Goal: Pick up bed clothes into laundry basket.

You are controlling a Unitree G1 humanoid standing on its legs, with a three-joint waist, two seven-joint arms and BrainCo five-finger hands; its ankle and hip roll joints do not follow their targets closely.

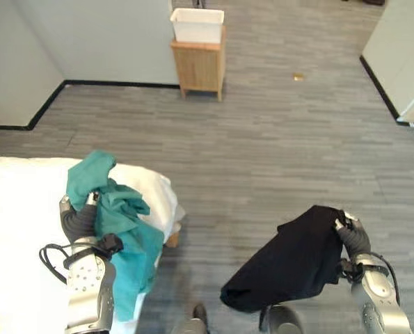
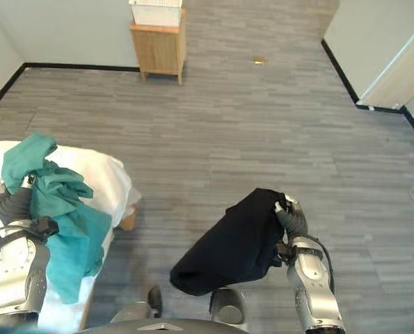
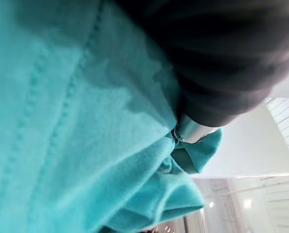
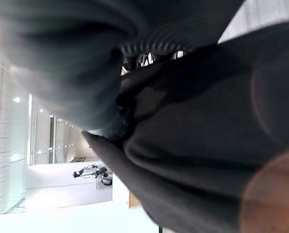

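**Two garments held up, basket at the far wall**

In the lower left of the head view I see my left hand point(image 1: 78, 217) raised over the corner of the white bed point(image 1: 26, 229), with a teal garment point(image 1: 116, 223) bunched above it and draping down past the forearm and the mattress edge. The left wrist view shows that teal cloth pressed close round the hand, fingers wrapped in its folds, so I read it as gripping the garment.

In the lower right, my right hand point(image 1: 353, 236) holds up a black garment point(image 1: 290, 261), which hangs toward the frame's centre above the grey plank floor point(image 1: 276, 139). The right wrist view shows the black cloth gathered against the hand, which is clamped on it.

At the top centre, the white laundry basket point(image 1: 197, 24) sits on a small wooden cabinet point(image 1: 200, 66) against the wall, well apart from both garments.
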